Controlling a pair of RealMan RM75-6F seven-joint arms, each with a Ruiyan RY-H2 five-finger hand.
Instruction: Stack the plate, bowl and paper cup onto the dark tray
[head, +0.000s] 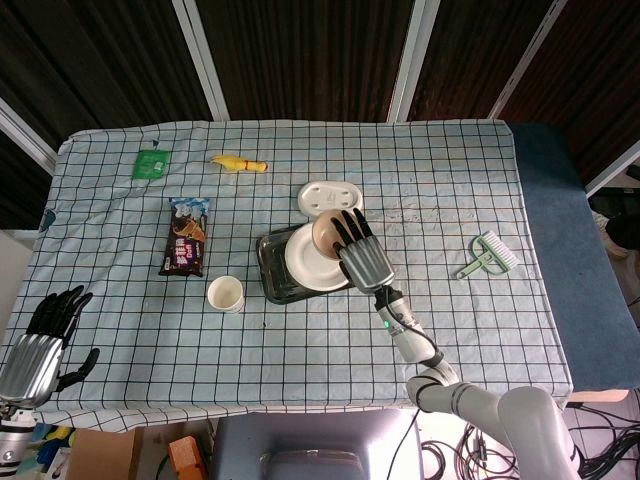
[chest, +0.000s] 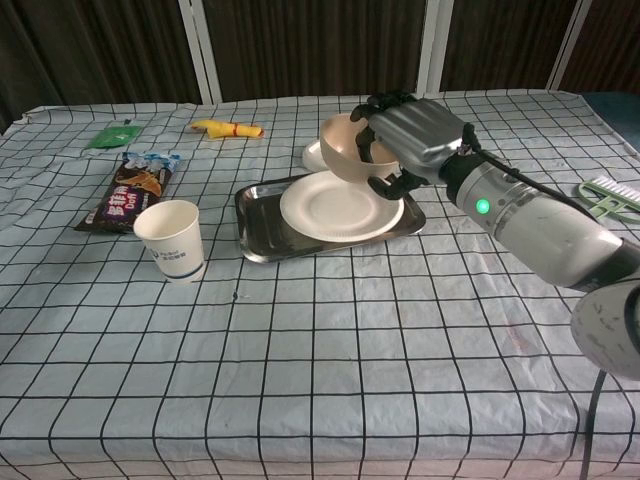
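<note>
Right hand (chest: 415, 140) grips bowl (chest: 345, 146) above plate (chest: 340, 205); left hand (head: 40, 345) idle, fingers apart. Risk: tilted release, bowl slides off plate.

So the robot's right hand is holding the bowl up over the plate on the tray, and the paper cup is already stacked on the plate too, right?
Not quite. The right hand does hold the bowl above the plate on the dark tray, but the paper cup is not stacked; the chest view shows it standing on the tablecloth, left of the tray.
</note>
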